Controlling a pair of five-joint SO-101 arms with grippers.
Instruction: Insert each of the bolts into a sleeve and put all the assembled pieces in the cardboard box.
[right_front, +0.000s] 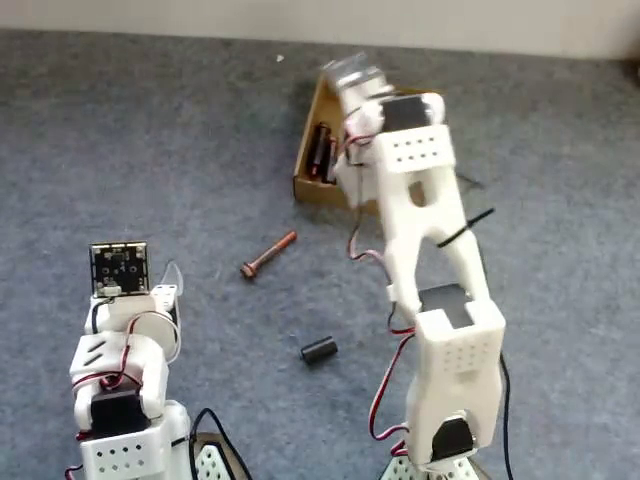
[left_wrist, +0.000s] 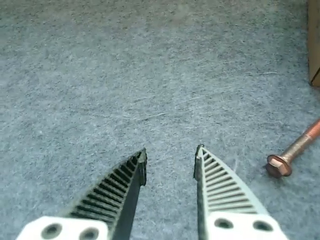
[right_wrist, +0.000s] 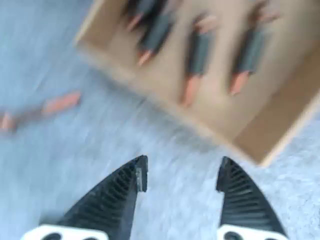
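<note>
Bolt (right_front: 268, 254): mid-frame, diagonal, head lower left.
Nearer: probably left gripper (left_wrist: 170, 155), spread partway, empty.
Right gripper (right_wrist: 182, 165): spread, empty, at box (right_front: 310, 185).

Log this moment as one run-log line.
left gripper: open, empty | right gripper: open, empty, near box | box: holds assembled pieces | bolt: loose, unsleeved | sleeve: loose, apart from bolt

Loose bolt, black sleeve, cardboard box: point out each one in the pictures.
loose bolt (right_front: 270, 253), high view, middle of its shank.
black sleeve (right_front: 319, 350), high view, its curved side.
cardboard box (right_front: 318, 190), high view, its near outer wall.
</note>
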